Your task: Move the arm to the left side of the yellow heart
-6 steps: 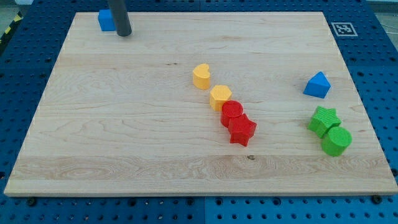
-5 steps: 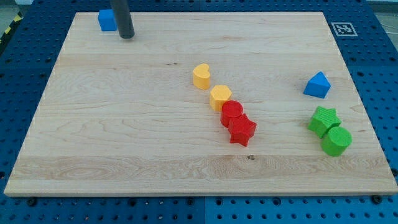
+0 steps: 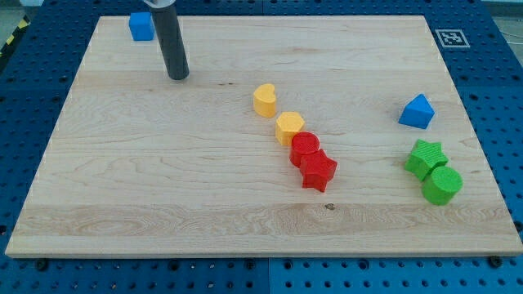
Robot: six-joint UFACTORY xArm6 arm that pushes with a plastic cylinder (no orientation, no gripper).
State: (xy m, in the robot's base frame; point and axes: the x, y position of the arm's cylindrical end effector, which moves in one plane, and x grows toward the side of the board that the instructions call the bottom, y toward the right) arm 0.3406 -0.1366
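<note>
The yellow heart [image 3: 264, 100] lies near the board's middle, slightly above centre. My tip [image 3: 178, 76] rests on the board to the upper left of the heart, well apart from it. A yellow hexagon block [image 3: 288, 127] lies just below and right of the heart, touching a red cylinder [image 3: 305, 149] and a red star [image 3: 319, 171] in a diagonal row.
A blue cube [image 3: 140, 26] sits at the top left, above and left of my tip. A blue triangle [image 3: 417, 112], a green star [image 3: 425, 157] and a green cylinder [image 3: 442, 184] stand at the right. The wooden board [image 3: 163, 204] lies on a blue pegboard.
My tip has moved down and slightly right, away from the blue cube and toward the yellow heart. No block has moved.
</note>
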